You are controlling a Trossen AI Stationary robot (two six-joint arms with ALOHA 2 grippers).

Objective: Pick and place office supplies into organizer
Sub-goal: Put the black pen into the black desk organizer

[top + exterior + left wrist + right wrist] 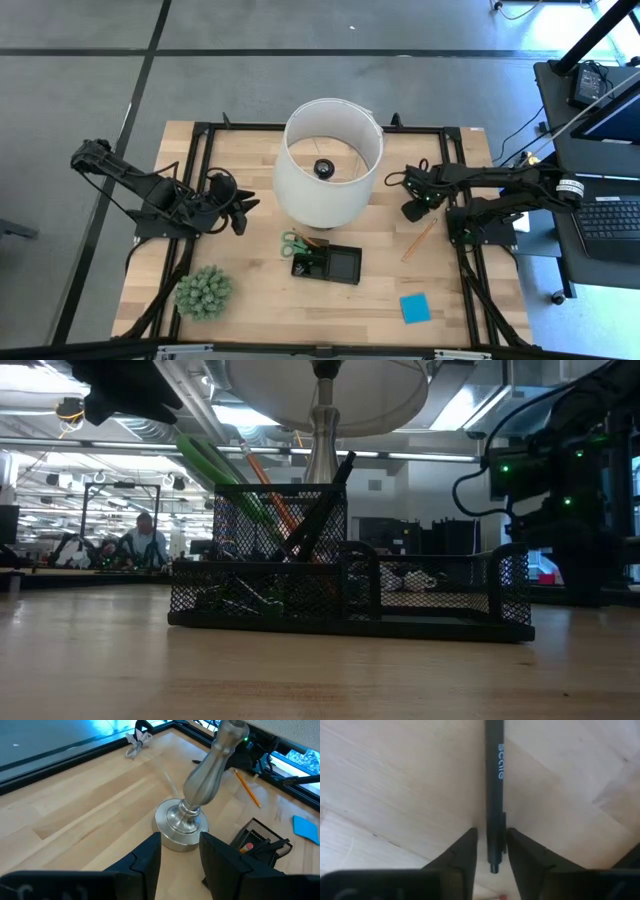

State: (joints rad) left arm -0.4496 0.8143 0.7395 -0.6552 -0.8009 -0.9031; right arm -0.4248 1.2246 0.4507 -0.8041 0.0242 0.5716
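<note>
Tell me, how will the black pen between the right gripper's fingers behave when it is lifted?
The black pen looks stiff and slim, so probably light. Its round, smooth barrel may slip or swing between the right gripper's fingers, which meet it near one end. Released, it could roll.

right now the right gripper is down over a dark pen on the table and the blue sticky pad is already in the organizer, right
Not quite. The right gripper does straddle the dark pen, but the blue sticky pad lies on the bare table, apart from the organizer, toward the right arm's side. The high view shows it.

The tall lamp [332,160] looms over the organizer [330,265]; bare tabletop [270,315] lies in front.
</note>
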